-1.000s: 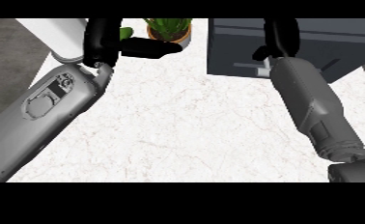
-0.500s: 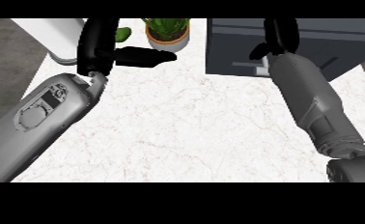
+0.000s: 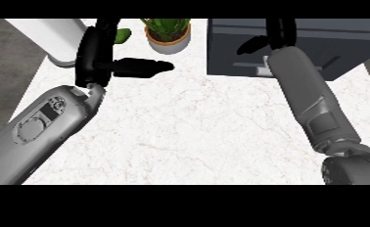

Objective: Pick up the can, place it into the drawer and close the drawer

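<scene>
**Both hands up at back of counter, can not made out**

Head view (only view given):

- Counter [image 3: 195, 123]: white marbled top, fills most of the frame.
- L hand [image 3: 96, 55]: upper left, at the end of the grey L forearm [image 3: 43, 128], which comes in from the lower left corner. Fingers run straight up toward the top edge and are not curled. Thumb [image 3: 145, 67] sticks out sideways to the right, over the counter. Nothing held.
- R hand [image 3: 280, 35]: upper right, over the drawer unit [image 3: 325, 45]. Fingers go straight up and are cut off at the top edge, so the tips are not seen. Thumb points out to the left. Nothing seen in the hand. R forearm [image 3: 311, 99] runs down toward the lower right corner.
- Drawer unit: dark grey box at the back right of the counter. A pale strip [image 3: 249, 68] runs along its near face, just left of the R wrist. Can't tell if the drawer is pulled out or pushed in.
- Can: can't pick it out for sure. There is a small green bit [image 3: 124, 35] just right of the L hand, partly hidden by it (leaf or can, can't tell).
- Plant [image 3: 168, 37]: green leaves in a pale pot, back centre, between the two hands and apart from both.
- White block [image 3: 51, 40]: back left corner, just beside the L hand.
</scene>
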